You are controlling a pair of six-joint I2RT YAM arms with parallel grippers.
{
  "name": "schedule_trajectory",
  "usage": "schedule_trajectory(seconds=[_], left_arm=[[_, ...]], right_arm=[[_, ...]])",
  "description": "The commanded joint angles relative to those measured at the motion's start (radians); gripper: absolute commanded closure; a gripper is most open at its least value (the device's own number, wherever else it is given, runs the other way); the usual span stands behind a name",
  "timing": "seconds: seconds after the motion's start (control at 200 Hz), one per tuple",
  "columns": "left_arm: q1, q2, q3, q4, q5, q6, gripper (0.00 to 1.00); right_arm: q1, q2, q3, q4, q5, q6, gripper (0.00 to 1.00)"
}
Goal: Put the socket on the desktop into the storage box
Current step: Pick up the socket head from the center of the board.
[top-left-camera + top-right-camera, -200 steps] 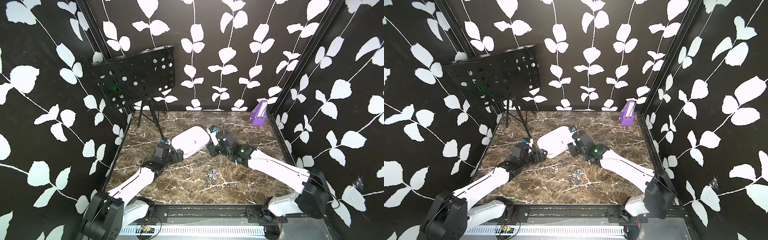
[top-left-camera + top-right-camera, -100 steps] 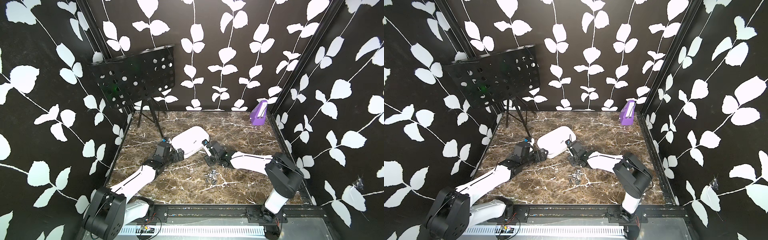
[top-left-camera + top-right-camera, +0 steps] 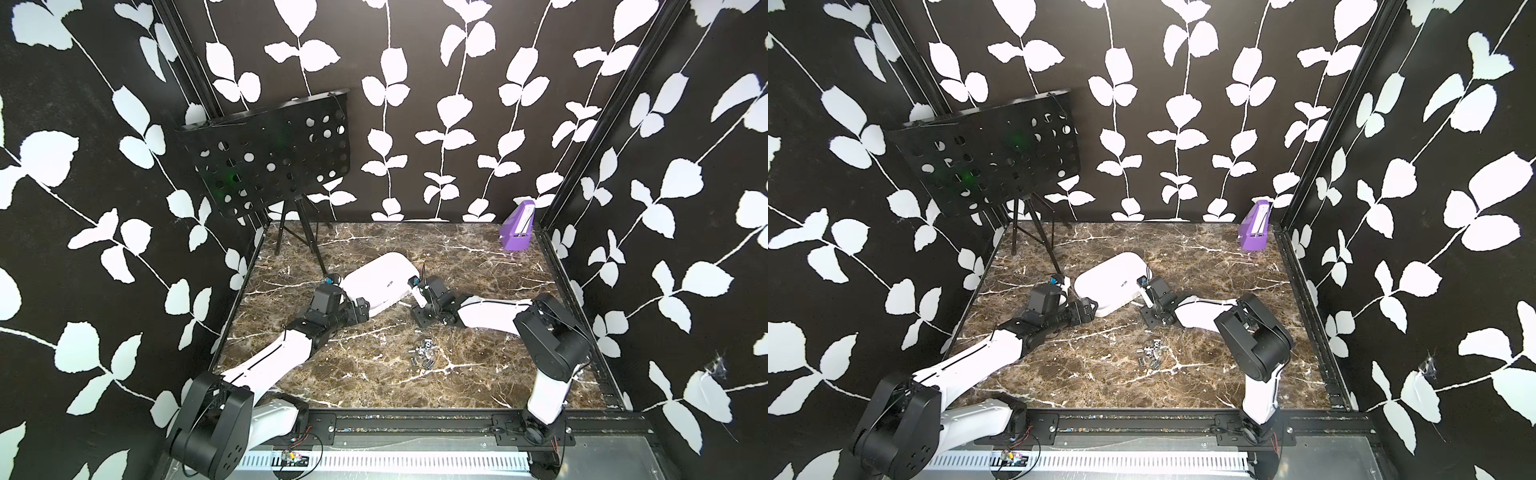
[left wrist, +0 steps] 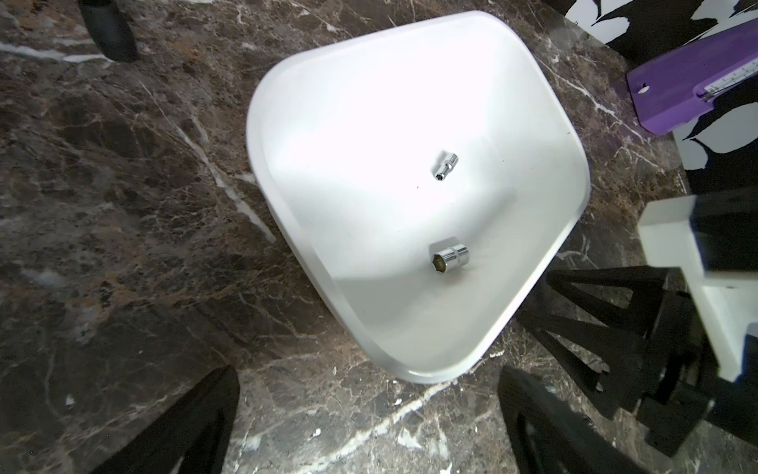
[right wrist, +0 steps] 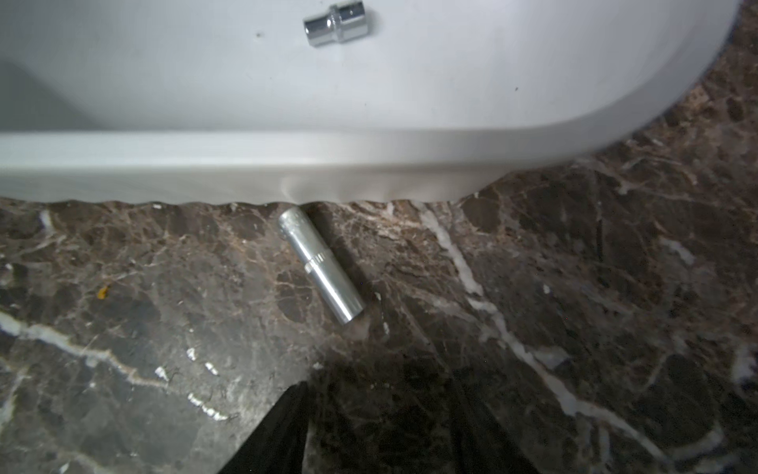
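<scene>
Reach ahead with the nearer right gripper (image 5: 377, 410), jaws apart and empty, for the long socket (image 5: 321, 266) lying flat on the counter (image 5: 123, 287), one end just beside the storage box (image 5: 369, 164) wall, axis slanted across the approach; left gripper (image 4: 369, 394) likewise apart.

The storage box (image 4: 369, 102) looks like smooth white plastic with a soft sheen, more satin than mirror. Inside it, the fat socket (image 4: 448, 260) and the small socket (image 4: 444, 165) are bright chrome metal, properly reflective. The long socket (image 5: 321, 266) lying just outside its wall is duller, brushed-looking metal. The desktop (image 5: 164, 307) under the box is a smooth marble-look surface with a slight shine. The purple box (image 3: 517, 227), well behind it, reads as matt plastic.
</scene>
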Motion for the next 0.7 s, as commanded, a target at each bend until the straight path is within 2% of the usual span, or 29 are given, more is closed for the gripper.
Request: schedule_trajectory(seconds=[0.0,0.195,0.32,0.47,0.69], left_arm=[[-0.004,-0.010,0.017,0.012,0.001,0.001,0.01],[-0.003,-0.011,0.015,0.015,0.007,-0.003,0.01],[-0.003,-0.010,0.016,0.015,0.005,-0.004,0.01],[-0.004,-0.010,0.015,0.017,0.008,-0.008,0.01],[-0.003,-0.009,0.014,0.020,0.013,-0.011,0.01]], right_arm=[[-0.006,0.017,0.053,0.035,-0.059,-0.006,0.43],[-0.006,0.065,0.094,0.027,-0.073,-0.004,0.44],[-0.006,0.100,0.115,0.019,-0.085,-0.001,0.47],[-0.007,0.126,0.129,0.012,-0.090,0.006,0.56],[-0.007,0.142,0.140,0.001,-0.111,0.011,0.58]])
